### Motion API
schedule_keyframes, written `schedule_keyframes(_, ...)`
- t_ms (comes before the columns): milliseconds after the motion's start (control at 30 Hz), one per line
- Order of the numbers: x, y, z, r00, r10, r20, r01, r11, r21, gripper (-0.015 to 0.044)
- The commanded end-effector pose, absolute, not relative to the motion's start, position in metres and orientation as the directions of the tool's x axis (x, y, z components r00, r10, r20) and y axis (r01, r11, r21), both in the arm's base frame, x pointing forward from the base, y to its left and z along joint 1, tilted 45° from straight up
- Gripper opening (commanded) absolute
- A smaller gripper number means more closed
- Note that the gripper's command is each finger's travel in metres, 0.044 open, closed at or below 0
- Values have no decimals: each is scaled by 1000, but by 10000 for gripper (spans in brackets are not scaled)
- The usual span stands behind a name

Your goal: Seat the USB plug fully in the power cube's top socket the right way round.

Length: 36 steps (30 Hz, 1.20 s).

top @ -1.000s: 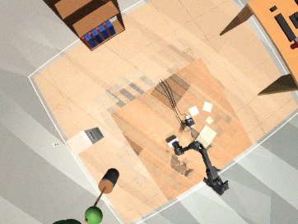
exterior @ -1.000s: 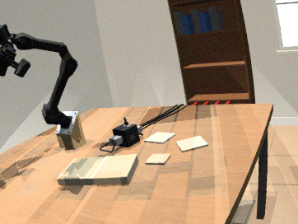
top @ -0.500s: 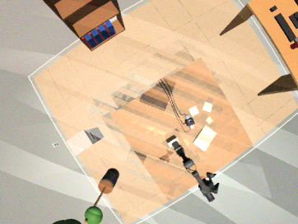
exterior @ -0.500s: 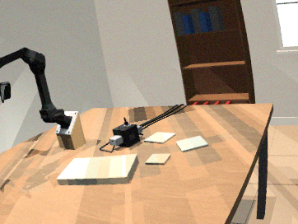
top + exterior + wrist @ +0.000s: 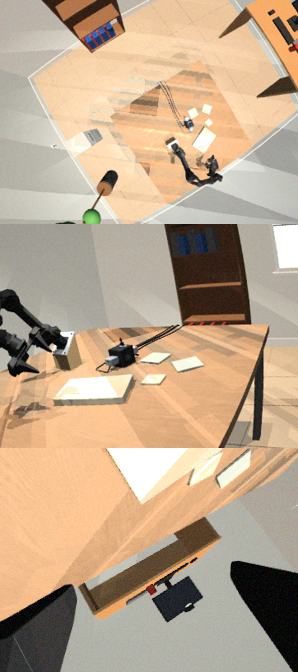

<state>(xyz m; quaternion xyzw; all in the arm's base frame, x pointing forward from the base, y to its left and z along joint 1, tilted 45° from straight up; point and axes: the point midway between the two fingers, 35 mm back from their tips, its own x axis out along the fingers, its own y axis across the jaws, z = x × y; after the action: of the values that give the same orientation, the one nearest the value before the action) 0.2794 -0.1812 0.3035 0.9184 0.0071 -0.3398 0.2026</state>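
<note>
The black power cube (image 5: 188,123) (image 5: 122,356) stands on the table with a small black upright piece (image 5: 121,342) on its top. That piece looks like the plug; its orientation and depth are too small to tell. A grey plug (image 5: 111,361) with a looped cable sits at the cube's side. My gripper (image 5: 44,361) (image 5: 154,580) is wide open and empty, in the air left of the cube in the exterior view. The wrist view shows neither cube nor plug.
A thick pale slab (image 5: 203,140) (image 5: 95,389) lies near the cube, with thinner tiles (image 5: 155,357) (image 5: 188,364) (image 5: 154,379) beyond it. Dark cables (image 5: 169,99) (image 5: 158,336) run away from the cube. The arm's base stands at a block (image 5: 70,357) with a pale plate.
</note>
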Motion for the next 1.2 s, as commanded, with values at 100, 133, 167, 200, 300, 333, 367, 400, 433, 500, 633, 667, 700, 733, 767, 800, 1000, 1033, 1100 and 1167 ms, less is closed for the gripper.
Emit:
schedule_keyframes(100, 334, -123, 210, 534, 5, -845, 399, -883, 247, 440)
schedule_keyframes(133, 340, -113, 197, 489, 13, -872, 433, -871, 230, 440)
schedule_keyframes(167, 344, -102, 184, 446, 18, -895, 465, -859, 214, 440)
schedule_keyframes(200, 347, -92, 171, 402, 19, -915, 496, -845, 200, 440)
schedule_keyframes(300, 353, -59, 134, 262, -5, -965, 586, -794, 163, 440)
schedule_keyframes(333, 354, -47, 121, 215, -22, -976, 616, -773, 153, 440)
schedule_keyframes(367, 353, -36, 109, 170, -43, -984, 646, -750, 144, 440)
schedule_keyframes(400, 352, -24, 97, 129, -65, -990, 683, -718, 136, 440)
schedule_keyframes(433, 350, -12, 85, 89, -92, -992, 719, -683, 128, 440)
schedule_keyframes(500, 345, 11, 63, 19, -157, -987, 789, -604, 111, 440)
schedule_keyframes(633, 326, 49, 26, -71, -331, -941, 886, -455, 93, 440)
schedule_keyframes(667, 320, 58, 17, -81, -384, -920, 907, -410, 91, 440)
schedule_keyframes(700, 314, 66, 9, -85, -437, -895, 928, -363, 89, 440)
schedule_keyframes(733, 308, 75, 1, -81, -490, -868, 946, -312, 88, 440)
schedule_keyframes(767, 302, 83, -6, -70, -541, -838, 962, -259, 87, 440)
schedule_keyframes(800, 296, 91, -13, -52, -591, -805, 976, -202, 85, 440)
schedule_keyframes(1000, 283, 110, -29, 21, -700, -714, 996, -51, 80, 440)
schedule_keyframes(1033, 283, 110, -29, 21, -700, -714, 996, -51, 80, 440)
schedule_keyframes(1100, 283, 110, -29, 21, -700, -714, 996, -51, 80, 440)
schedule_keyframes(1167, 283, 111, -29, 21, -700, -714, 996, -51, 80, 440)
